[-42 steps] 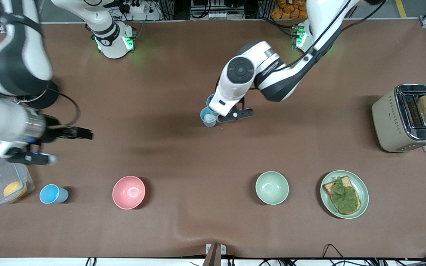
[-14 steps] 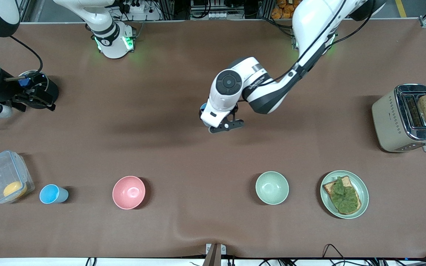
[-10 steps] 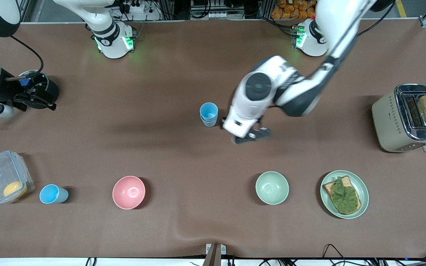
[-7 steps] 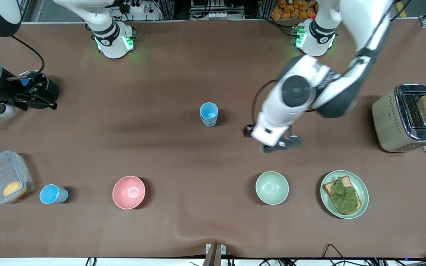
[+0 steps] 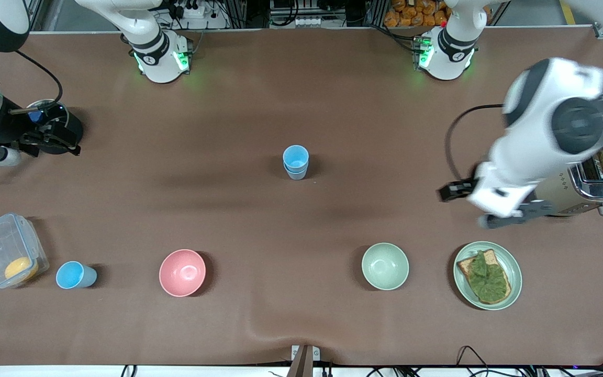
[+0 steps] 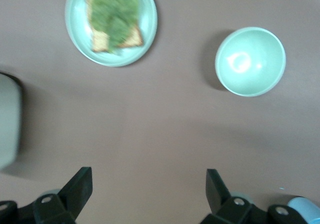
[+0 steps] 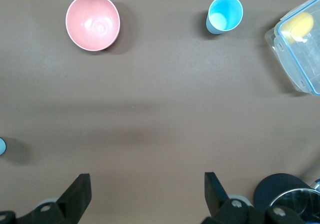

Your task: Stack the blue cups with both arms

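Two blue cups (image 5: 296, 161) stand nested as one stack in the middle of the table. A third blue cup (image 5: 74, 275) stands alone near the front camera toward the right arm's end, and also shows in the right wrist view (image 7: 224, 14). My left gripper (image 5: 490, 203) is open and empty, up over the table beside the toaster (image 5: 576, 180); in its wrist view (image 6: 149, 189) nothing lies between the fingers. My right gripper (image 5: 53, 141) is open and empty at the right arm's end of the table, and its wrist view (image 7: 146, 194) shows bare table below it.
A pink bowl (image 5: 182, 272) and a pale green bowl (image 5: 384, 266) stand near the front camera. A plate (image 5: 511, 262) holds toast with greens. A clear container (image 5: 3, 246) with a yellow item is beside the lone cup. A black round object (image 5: 68, 128) is by the right gripper.
The left gripper set a cup into the other cup, let go, and swung away toward the toaster. The right arm rose away from the container and has since held still.
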